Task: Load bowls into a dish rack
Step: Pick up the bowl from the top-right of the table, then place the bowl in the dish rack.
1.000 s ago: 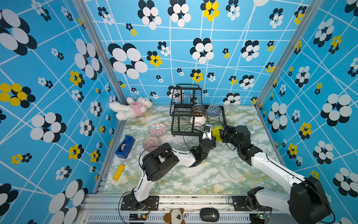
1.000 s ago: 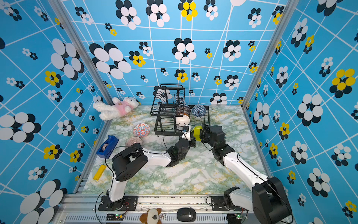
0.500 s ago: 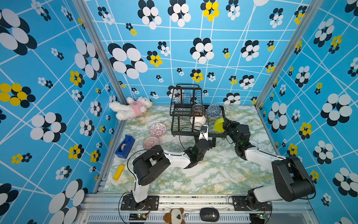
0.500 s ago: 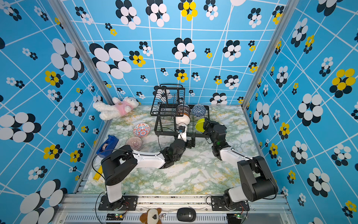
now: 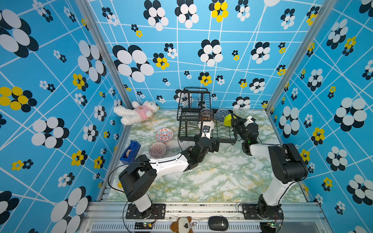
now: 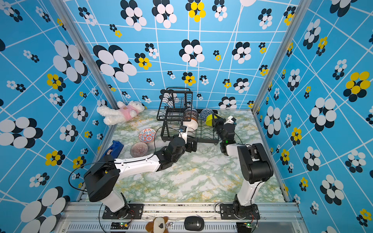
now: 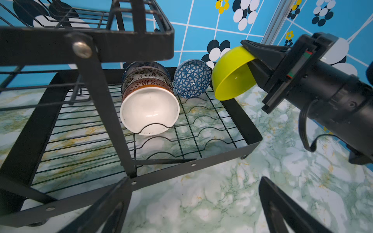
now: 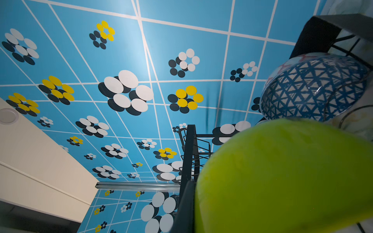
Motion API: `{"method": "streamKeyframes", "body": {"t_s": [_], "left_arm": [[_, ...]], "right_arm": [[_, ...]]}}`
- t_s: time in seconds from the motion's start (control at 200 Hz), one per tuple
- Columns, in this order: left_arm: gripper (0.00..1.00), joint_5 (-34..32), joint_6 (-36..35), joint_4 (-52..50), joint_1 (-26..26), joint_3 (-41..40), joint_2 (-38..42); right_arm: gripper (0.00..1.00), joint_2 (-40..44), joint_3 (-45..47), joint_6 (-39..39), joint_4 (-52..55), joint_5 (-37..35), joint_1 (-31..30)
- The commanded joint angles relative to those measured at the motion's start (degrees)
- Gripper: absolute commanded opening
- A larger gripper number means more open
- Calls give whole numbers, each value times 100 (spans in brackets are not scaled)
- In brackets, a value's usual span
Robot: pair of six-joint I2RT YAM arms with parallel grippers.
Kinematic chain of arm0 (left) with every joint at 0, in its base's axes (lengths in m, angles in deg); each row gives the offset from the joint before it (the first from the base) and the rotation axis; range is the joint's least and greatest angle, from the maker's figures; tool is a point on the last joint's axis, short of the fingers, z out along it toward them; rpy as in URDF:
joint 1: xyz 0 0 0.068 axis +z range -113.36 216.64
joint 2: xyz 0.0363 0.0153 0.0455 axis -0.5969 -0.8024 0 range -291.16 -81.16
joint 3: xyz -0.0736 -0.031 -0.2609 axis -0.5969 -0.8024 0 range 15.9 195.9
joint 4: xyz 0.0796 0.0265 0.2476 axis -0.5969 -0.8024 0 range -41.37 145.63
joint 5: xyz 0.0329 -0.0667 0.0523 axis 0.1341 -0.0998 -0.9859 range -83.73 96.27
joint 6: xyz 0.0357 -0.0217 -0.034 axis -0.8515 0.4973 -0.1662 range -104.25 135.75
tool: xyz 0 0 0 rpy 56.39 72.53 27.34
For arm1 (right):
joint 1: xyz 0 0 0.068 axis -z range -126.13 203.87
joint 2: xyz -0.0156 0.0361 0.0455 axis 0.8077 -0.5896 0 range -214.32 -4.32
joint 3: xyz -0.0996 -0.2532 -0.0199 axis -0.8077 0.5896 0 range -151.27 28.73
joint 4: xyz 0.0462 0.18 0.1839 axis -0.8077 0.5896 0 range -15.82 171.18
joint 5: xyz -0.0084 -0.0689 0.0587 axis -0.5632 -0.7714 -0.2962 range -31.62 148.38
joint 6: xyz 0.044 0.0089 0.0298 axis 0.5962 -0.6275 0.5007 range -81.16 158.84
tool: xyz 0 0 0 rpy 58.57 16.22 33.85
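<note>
**Left wrist view – lime bowl held at the far corner of the rack**

The left wrist view looks into the black wire dish rack from its front edge. In the slotted lower tray a plain white round bowl stands on its side with its opening facing the camera. A dark patterned bowl is nested right behind it. Beside these a blue-and-white lattice-patterned bowl also stands on edge in the back row.

The right gripper is clamped on the rim of a lime green plastic bowl, one finger inside and one outside. The bowl is tilted and sits just beside the blue-and-white bowl, over the tray's right rim – contact with that rim cannot be told.

The left gripper hangs in front of the rack over the green-veined marble table, its jaws wide apart and holding nothing.

In a top view, a red-blue floral bowl and a purplish ribbed bowl lie upright on the table to the left of the rack. A blue tape dispenser lies near them, and a white plush toy lies in the far left corner.
</note>
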Motion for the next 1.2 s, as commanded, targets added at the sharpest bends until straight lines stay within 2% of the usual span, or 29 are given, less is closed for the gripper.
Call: {"method": "streamKeyframes", "body": {"t_s": [0.0, 0.46, 0.81, 1.195], "left_arm": [[99, 188, -102, -305, 78, 64, 237], [99, 412, -146, -57, 368, -279, 400], [99, 573, -53, 161, 550, -477, 367], [99, 705, -27, 213, 719, -611, 461]], "right_arm": [[0, -372, -435, -601, -816, 233, 10], [0, -1544, -1316, -487, -969, 76, -11], [0, -1804, -1810, -728, -186, 87, -116], [0, -2330, -2250, -876, -152, 22, -287]]}}
